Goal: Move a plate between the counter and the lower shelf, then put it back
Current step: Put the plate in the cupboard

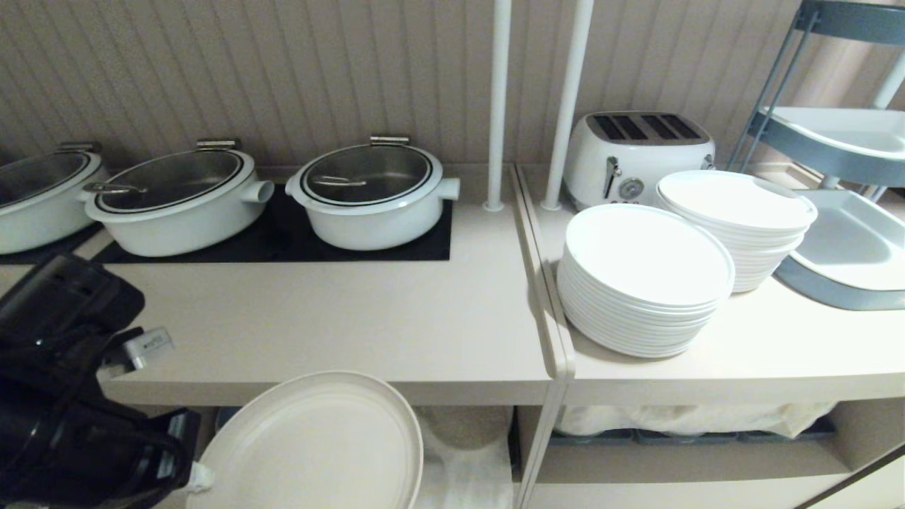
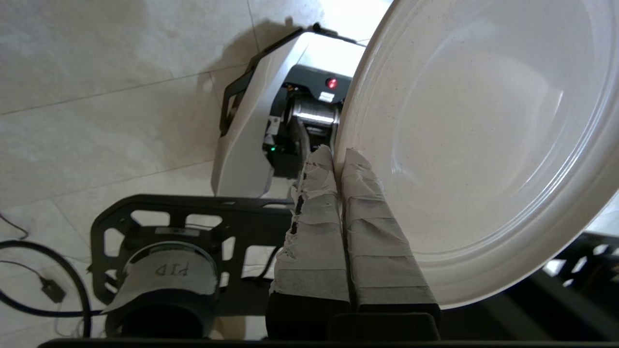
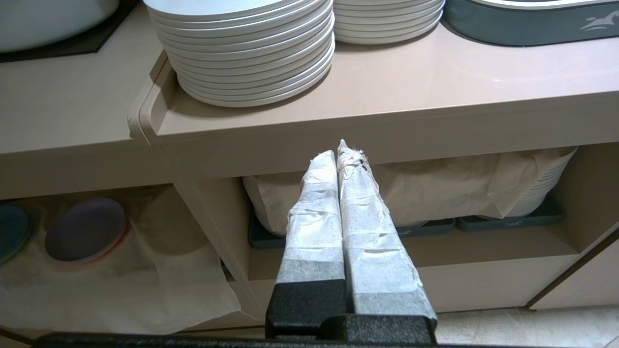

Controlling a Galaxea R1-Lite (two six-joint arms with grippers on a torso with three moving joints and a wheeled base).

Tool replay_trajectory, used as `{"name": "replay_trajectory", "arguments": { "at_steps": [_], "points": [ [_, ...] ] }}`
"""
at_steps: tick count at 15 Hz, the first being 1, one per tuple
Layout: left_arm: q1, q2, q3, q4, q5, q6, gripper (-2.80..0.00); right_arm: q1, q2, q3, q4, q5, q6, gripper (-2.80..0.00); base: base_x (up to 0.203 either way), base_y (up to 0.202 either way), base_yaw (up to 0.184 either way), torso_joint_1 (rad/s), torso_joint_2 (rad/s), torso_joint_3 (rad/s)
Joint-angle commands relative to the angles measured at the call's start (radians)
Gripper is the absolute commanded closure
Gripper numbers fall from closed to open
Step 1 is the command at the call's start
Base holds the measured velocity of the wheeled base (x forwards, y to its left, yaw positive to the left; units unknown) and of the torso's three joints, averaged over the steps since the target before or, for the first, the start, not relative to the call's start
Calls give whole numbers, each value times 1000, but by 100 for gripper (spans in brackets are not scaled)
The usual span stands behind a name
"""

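1 plate (image 1: 318, 442) pinched in left gripper (image 2: 338, 159); 3 pots (image 1: 371, 191); 2 white stacks (image 1: 643, 283).

Soft even indoor light; glare on floor (image 2: 353, 19); edges slightly blurred.

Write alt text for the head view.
The left gripper holds the cream plate by its rim in front of the counter, below its front edge. Three lidded white pots sit on the hob; white plate stacks and a toaster stand to the right.
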Motion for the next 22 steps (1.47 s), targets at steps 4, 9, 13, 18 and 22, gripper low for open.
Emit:
{"name": "replay_trajectory", "arguments": {
  "at_steps": [4, 9, 13, 18, 22],
  "points": [
    [0, -55, 153, -154, 2, 8, 0, 0, 0, 0, -1, 0, 0, 0, 0, 0, 0, 0, 0, 0],
    [-1, -53, 163, -158, -2, 7, 0, 0, 0, 0, -1, 0, 0, 0, 0, 0, 0, 0, 0, 0],
    [-3, -53, 183, -162, -1, 9, 0, 0, 0, 0, -1, 0, 0, 0, 0, 0, 0, 0, 0, 0],
    [-3, -69, 234, -173, 1, 9, 0, 0, 0, 0, -1, 0, 0, 0, 0, 0, 0, 0, 0, 0],
    [-10, -90, 276, -240, -2, 11, 0, 0, 0, 0, -1, 0, 0, 0, 0, 0, 0, 0, 0, 0]
  ]
}}
